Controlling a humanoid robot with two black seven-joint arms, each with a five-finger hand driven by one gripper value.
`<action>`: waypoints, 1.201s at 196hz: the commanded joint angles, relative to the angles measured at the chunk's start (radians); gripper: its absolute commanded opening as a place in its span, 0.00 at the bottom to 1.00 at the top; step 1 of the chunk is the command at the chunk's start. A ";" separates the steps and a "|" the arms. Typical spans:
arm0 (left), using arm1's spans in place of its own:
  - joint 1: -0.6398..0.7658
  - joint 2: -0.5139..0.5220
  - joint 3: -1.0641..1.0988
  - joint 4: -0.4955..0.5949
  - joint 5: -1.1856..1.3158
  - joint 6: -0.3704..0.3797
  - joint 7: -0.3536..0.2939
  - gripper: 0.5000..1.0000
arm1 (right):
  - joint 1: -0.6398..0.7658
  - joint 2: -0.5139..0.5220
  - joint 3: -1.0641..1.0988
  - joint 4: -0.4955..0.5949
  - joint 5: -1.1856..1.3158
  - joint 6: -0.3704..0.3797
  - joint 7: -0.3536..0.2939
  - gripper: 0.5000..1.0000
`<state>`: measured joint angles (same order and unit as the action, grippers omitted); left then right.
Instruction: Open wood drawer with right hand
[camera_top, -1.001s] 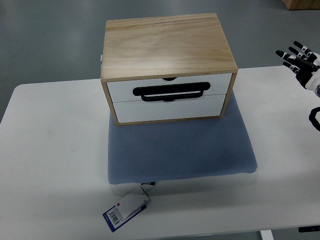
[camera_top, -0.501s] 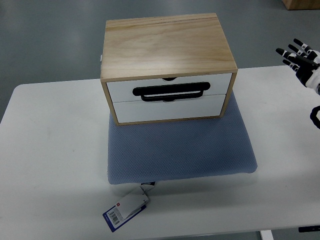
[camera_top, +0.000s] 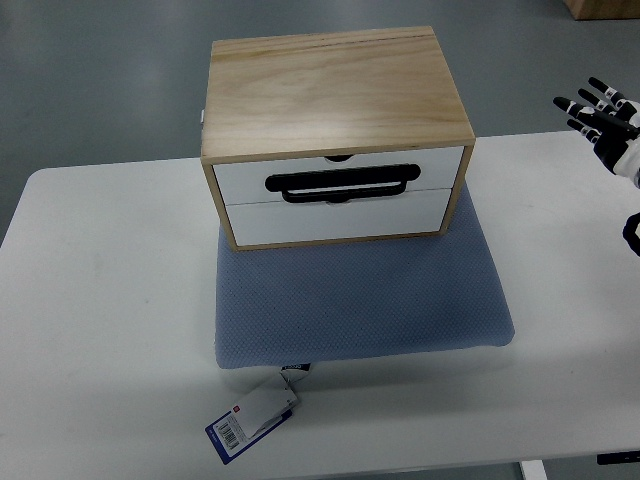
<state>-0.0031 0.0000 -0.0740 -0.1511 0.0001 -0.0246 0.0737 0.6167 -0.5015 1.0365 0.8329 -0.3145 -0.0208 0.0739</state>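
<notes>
Over at the right edge of the picture, the robot's right hand (camera_top: 607, 125) hangs above the far right corner of the white rectangular worktop (camera_top: 100, 300), only partly in view. Its black-and-white fingers (camera_top: 585, 108) are spread apart and stretched out, pointing up and to the left, and they hold nothing. The white wrist runs off the right edge, and a dark loop of cable shows just below it. The hand is well apart from the drawer box, with bare worktop between them.

Moving inward, the light wooden box with two white drawers (camera_top: 335, 135) stands near the far edge of the worktop, around the middle of its width. Both white drawer fronts sit flush with the wooden frame, so the drawers are shut. A black bar-shaped handle (camera_top: 343, 183) lies across the seam between the upper and lower drawer fronts, and a small dark notch shows at the top of the upper front.

The box rests on the back part of a blue-grey textured fabric mat (camera_top: 360, 305), which spreads out toward the near edge of the worktop. At the mat's near left corner a white and blue paper tag with a barcode (camera_top: 250, 420) lies on the worktop, tied to the mat by a short string.
</notes>
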 joint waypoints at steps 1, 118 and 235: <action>0.000 0.000 -0.001 0.001 0.000 0.000 0.000 1.00 | 0.005 -0.014 -0.004 -0.001 0.000 -0.001 0.000 0.86; 0.000 0.000 -0.001 0.001 0.000 0.000 0.000 1.00 | 0.140 -0.236 -0.088 0.011 0.193 0.082 -0.002 0.86; 0.000 0.000 -0.001 0.001 0.000 0.000 0.000 1.00 | 0.235 -0.256 -0.078 0.054 0.166 0.111 -0.020 0.86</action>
<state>-0.0031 0.0000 -0.0741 -0.1506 0.0000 -0.0248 0.0736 0.8088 -0.7438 0.9509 0.8785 -0.1450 0.0917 0.0597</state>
